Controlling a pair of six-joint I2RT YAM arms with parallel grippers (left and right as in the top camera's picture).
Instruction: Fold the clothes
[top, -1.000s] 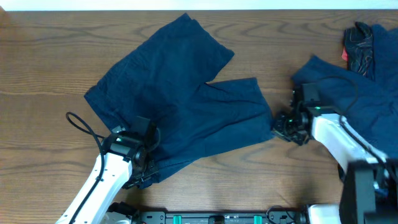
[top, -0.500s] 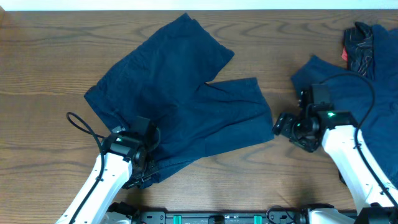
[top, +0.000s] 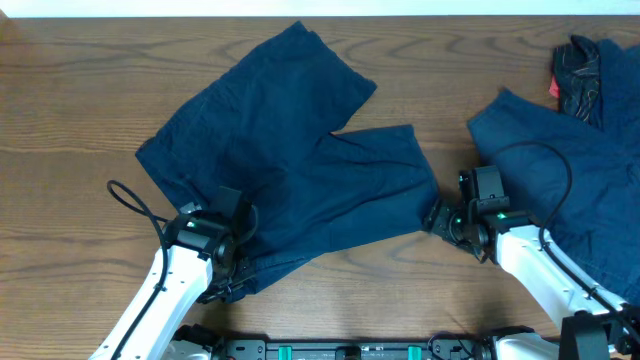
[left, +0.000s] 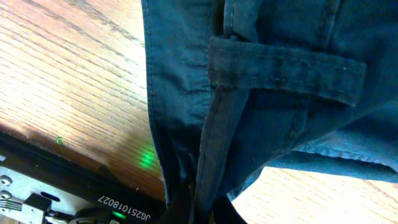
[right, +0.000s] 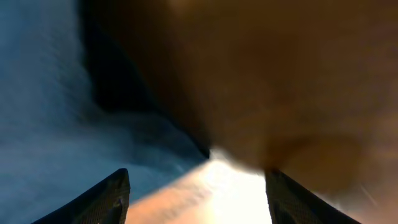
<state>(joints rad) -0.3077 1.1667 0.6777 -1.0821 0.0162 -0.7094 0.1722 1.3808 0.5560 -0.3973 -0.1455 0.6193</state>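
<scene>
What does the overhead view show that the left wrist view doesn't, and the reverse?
Overhead only: the spread shorts in full, the right hand at their leg hem, and more navy clothes at the right edge. Left wrist only: a belt loop and the waistband stitching up close. Both: the shorts' waistband gathered at the left hand, over the wood table.

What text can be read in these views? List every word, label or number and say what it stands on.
"JG251018027": printed upside down on a black label on the grey metal frame at the table's edge, in the left wrist view.
Red tag on the dark garment at the overhead view's top right: too small to read.
Navy shorts: no print visible.
Right wrist view: blurred, no text.
</scene>
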